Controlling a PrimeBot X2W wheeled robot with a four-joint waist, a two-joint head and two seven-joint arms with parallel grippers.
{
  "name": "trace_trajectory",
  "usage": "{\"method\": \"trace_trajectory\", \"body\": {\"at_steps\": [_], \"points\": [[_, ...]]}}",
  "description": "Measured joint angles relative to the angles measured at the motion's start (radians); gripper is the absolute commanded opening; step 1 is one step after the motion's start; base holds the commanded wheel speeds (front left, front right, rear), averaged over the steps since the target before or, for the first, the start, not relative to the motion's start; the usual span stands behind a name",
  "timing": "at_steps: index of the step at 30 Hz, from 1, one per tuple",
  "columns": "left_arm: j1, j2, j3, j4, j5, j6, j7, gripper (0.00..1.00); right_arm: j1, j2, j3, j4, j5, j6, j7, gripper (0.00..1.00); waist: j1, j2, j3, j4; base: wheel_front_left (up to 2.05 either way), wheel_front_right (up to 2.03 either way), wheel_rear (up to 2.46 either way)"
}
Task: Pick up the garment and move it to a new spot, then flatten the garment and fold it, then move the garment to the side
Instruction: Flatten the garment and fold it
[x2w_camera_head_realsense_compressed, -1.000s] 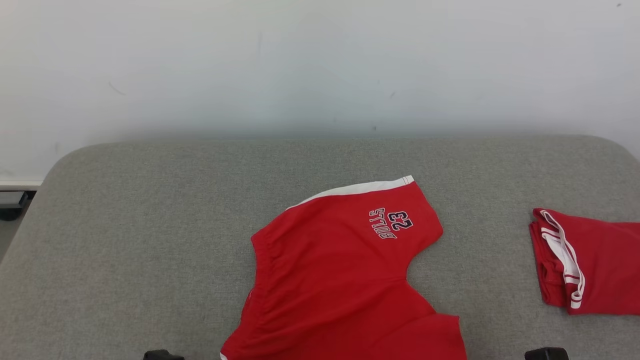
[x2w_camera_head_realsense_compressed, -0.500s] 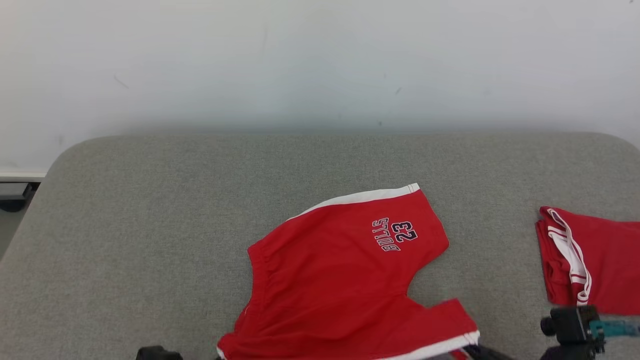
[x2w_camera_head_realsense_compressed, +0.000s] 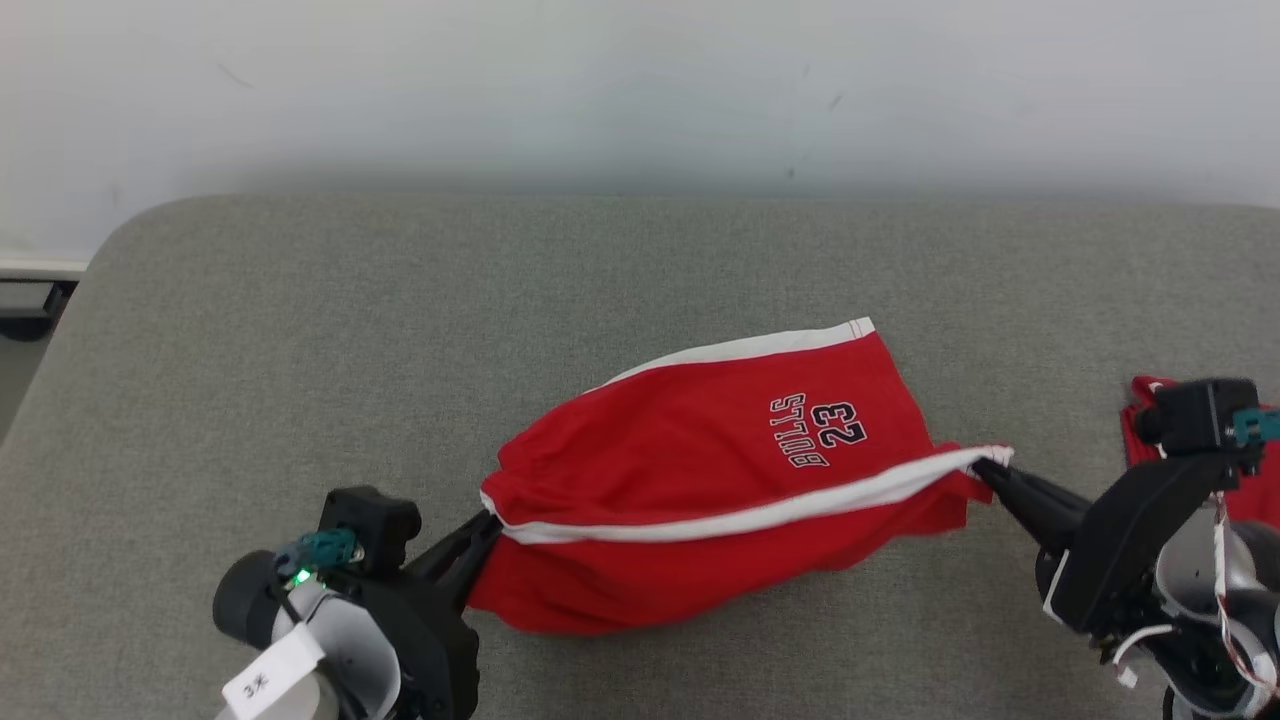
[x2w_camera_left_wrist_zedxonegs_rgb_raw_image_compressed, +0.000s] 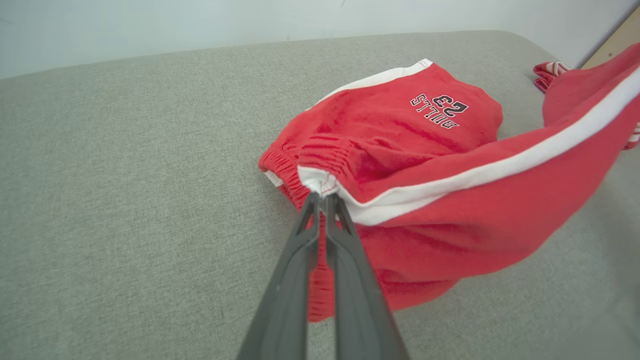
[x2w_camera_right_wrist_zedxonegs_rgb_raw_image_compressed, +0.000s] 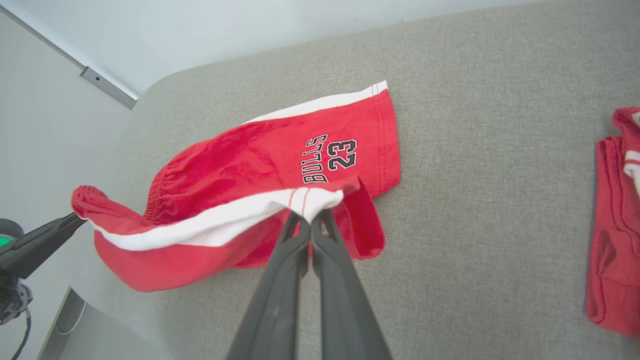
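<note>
The left gripper (x2w_camera_left_wrist_zedxonegs_rgb_raw_image_compressed: 322, 197) has its two long dark fingers pressed together on the waistband corner of the red basketball shorts with white side stripes and a "BULLS 23" print (x2w_camera_head_realsense_compressed: 700, 470), pinching the cloth just where the white stripe meets the gathered elastic. The right gripper (x2w_camera_right_wrist_zedxonegs_rgb_raw_image_compressed: 310, 215) is likewise clamped, on the hem end of that same white stripe. Between the two grips the striped edge hangs lifted and fairly taut, with a slack belly of red cloth sagging under it (most plainly seen from the left wrist).

The far half of the shorts, carrying the print and the other white stripe, lies on the grey fabric-covered surface (x2w_camera_head_realsense_compressed: 300, 330) at about its middle. A second, folded red-and-white garment (x2w_camera_right_wrist_zedxonegs_rgb_raw_image_compressed: 615, 225) rests well apart to the robot's right.

This looks like the folding step, with the near side being carried over the far side. To do it well, both grippers should travel together and at equal height, so the held stripe stays straight and parallel to the one on the surface. Enough tension should be kept to draw out the sag, but not so much that the lower layer slides or bunches at the waistband. The held stripe should be laid along the far stripe, lowered right down, and only then let go, hem and waistband together.
</note>
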Motion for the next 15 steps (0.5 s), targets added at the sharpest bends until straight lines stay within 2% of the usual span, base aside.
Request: {"method": "trace_trajectory", "body": {"at_steps": [7, 15], "points": [[-0.127, -0.062, 0.006, 0.053, 0.008, 0.027, 0.044, 0.00, -0.173, -0.016, -0.002, 0.109, -0.053, -0.041, 0.006, 0.00, 0.0000, 0.0000, 0.061, 0.023, 0.00, 0.00, 0.00], [-0.225, -0.110, 0.019, 0.134, 0.010, 0.044, 0.060, 0.00, -0.329, -0.014, 0.034, 0.239, -0.095, -0.042, -0.013, 0.00, 0.0000, 0.0001, 0.116, 0.044, 0.00, 0.00, 0.00]]}}
